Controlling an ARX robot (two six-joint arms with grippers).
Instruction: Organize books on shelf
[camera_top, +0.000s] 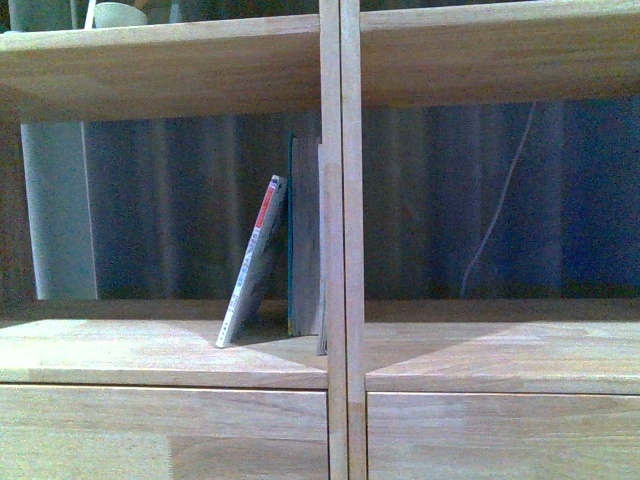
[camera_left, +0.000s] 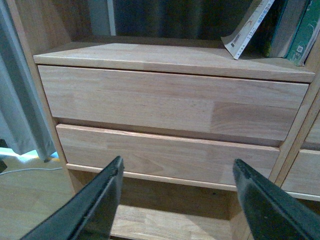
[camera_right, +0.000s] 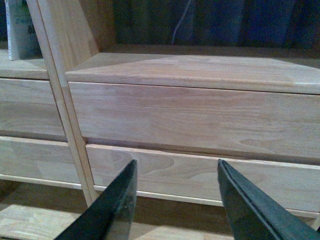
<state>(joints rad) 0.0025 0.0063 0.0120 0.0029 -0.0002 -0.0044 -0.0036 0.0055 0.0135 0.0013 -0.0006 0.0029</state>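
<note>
The light-wood shelf (camera_top: 160, 350) fills the front view. In its left compartment the thin white paperback (camera_top: 252, 262) leans right against the upright dark-teal book (camera_top: 303, 240), which stands by the centre divider (camera_top: 342, 240). Neither arm shows in the front view. My left gripper (camera_left: 175, 170) is open and empty, low in front of the left drawer fronts (camera_left: 170, 100); the paperback (camera_left: 248, 27) and the teal book (camera_left: 306, 32) stand above it. My right gripper (camera_right: 176, 167) is open and empty before the right drawer fronts (camera_right: 195, 117); a book edge (camera_right: 22, 30) shows past the divider.
A white cable (camera_top: 497, 220) hangs behind the right compartment. A pale curtain (camera_top: 58, 210) hangs behind the left one, also seen in the left wrist view (camera_left: 20, 110). A pale green bowl (camera_top: 120, 14) sits on the upper shelf. An open compartment (camera_left: 170, 220) lies below the drawers.
</note>
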